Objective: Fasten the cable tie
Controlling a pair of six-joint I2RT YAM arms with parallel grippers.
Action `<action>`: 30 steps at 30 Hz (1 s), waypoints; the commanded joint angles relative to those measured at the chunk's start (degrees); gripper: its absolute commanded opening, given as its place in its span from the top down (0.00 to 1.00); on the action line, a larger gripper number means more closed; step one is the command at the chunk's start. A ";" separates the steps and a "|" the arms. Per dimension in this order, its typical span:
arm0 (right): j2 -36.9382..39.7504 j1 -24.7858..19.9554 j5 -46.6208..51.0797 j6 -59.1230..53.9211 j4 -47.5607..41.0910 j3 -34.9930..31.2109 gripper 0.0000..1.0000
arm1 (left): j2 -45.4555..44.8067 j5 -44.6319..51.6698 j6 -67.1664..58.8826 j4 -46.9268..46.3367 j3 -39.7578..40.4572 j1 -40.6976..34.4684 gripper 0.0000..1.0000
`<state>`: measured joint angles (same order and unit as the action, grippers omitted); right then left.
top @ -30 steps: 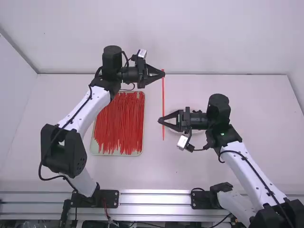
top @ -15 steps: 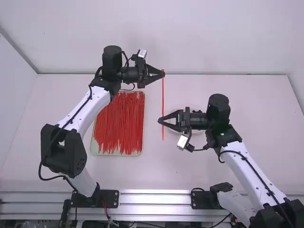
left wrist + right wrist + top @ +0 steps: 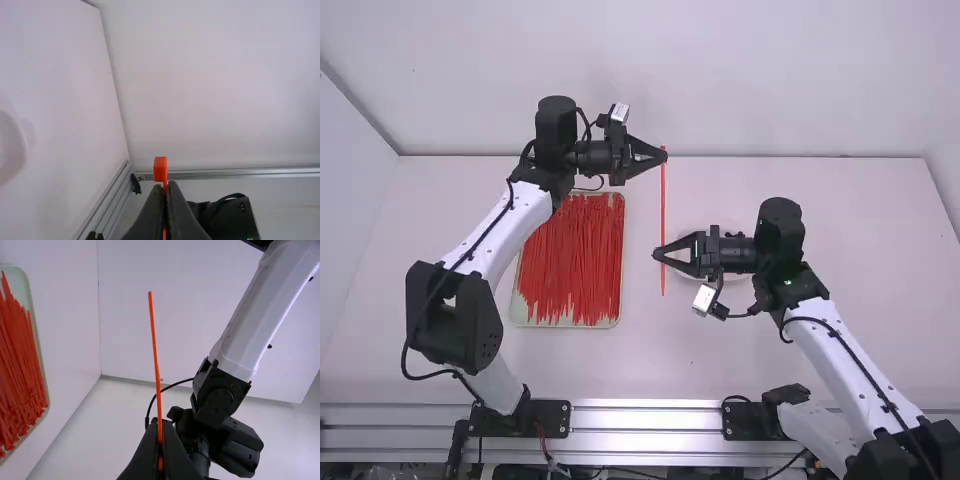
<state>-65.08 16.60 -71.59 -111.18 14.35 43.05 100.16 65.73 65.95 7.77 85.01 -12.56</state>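
Observation:
A single red cable tie (image 3: 663, 215) hangs straight in the air between both arms. My left gripper (image 3: 657, 156) is shut on the tie just below its square head (image 3: 160, 169) at the far end. My right gripper (image 3: 660, 253) is shut on the strap nearer the tail, and the thin strap (image 3: 154, 365) runs away from its fingers toward the left arm. The tail tip (image 3: 663, 291) pokes out a little past the right fingers.
A pale tray (image 3: 618, 322) heaped with many loose red cable ties (image 3: 570, 260) lies on the white table to the left of the held tie. A wall rises behind the table. The table's right half is bare but for a round white dish under my right gripper.
The right gripper and the tie's lower end have stayed in place; the left arm holds still.

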 commanded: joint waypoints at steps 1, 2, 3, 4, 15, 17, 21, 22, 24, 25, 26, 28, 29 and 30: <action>-0.20 -0.15 -0.35 0.22 0.22 1.90 1.00 | -0.50 0.96 -1.27 0.17 0.42 -0.15 0.98; -0.20 -0.15 -0.33 0.11 0.22 1.90 1.00 | -0.50 1.16 -1.27 0.17 0.42 -0.22 0.98; -0.20 -0.15 -0.31 0.20 0.61 1.90 1.00 | -0.50 1.27 -1.29 0.17 0.42 -0.22 0.98; -0.20 -0.17 -0.33 0.33 0.90 1.90 1.00 | -0.50 1.29 -1.53 0.17 0.42 -0.20 0.98; -0.20 -0.94 -0.35 0.35 1.73 1.90 0.97 | -0.50 2.56 -2.78 -0.42 0.20 -0.20 0.98; -0.20 -0.98 -0.33 0.37 1.75 1.90 0.97 | -0.50 2.56 -2.78 -0.48 0.20 -0.20 0.98; -0.20 -0.68 -0.35 0.35 1.92 1.90 0.98 | -0.50 2.56 -2.78 -0.26 0.20 -0.20 0.98; -0.20 -0.68 -0.37 0.35 1.92 1.90 0.99 | -0.50 2.58 -2.78 -0.24 0.20 -0.20 0.98; -0.20 -0.92 -0.35 0.35 2.14 1.90 0.99 | -0.50 2.56 -2.80 -0.24 0.20 -0.20 0.98; -0.20 -0.92 -0.39 0.33 2.16 1.90 0.97 | -0.50 2.58 -2.78 -0.24 0.20 -0.20 0.98; -0.20 -0.90 -0.35 0.31 2.16 1.90 0.90 | -0.50 2.58 -2.78 -0.28 0.20 -0.20 0.98; -0.20 -0.81 -0.37 0.31 2.16 1.90 0.84 | -0.50 2.58 -2.78 -0.26 0.20 -0.20 0.98; -0.20 -0.57 -0.37 0.28 2.19 1.90 0.83 | -0.50 2.64 -2.78 -0.26 0.20 -0.20 0.98; -0.20 -0.46 -0.31 0.13 2.14 1.90 0.83 | -0.50 2.69 -2.78 -0.31 0.20 -0.20 0.98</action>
<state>-65.08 15.79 -71.59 -111.20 16.49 43.07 100.16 66.89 64.42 7.31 85.01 -12.64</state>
